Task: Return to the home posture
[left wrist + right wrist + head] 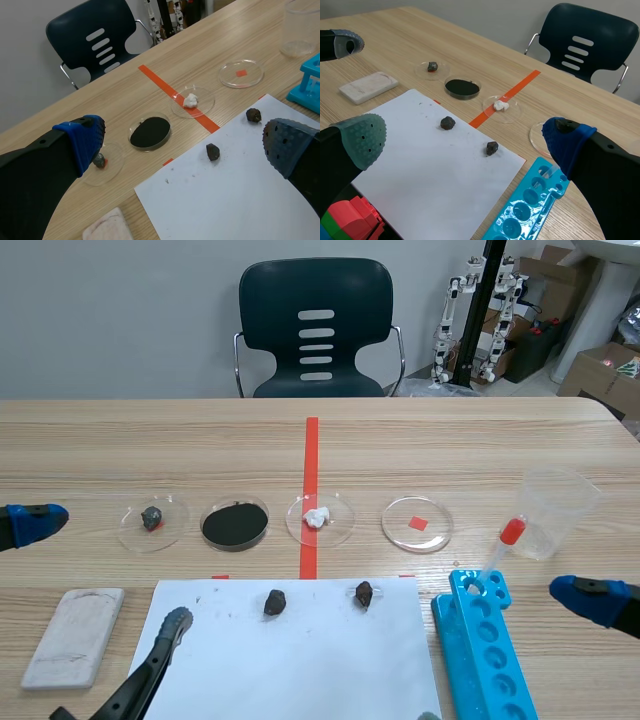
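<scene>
Pale wooden counter [100,440] fills the scene, a dark chair [316,330] at its far side; the left gripper [185,141] hangs at the near left, fingers [82,140] spread wide and empty; the right gripper [465,140] hangs at the near right, fingers equally wide, nothing between them; between them lies a white sheet [300,670] bearing two dark lumps [274,602]; beyond it, four clear dishes [400,525] in a row; a blue rack [480,650] lies just right of the sheet, a clear cup [555,510] beyond it; a pale block [75,635] lies left of it.
</scene>
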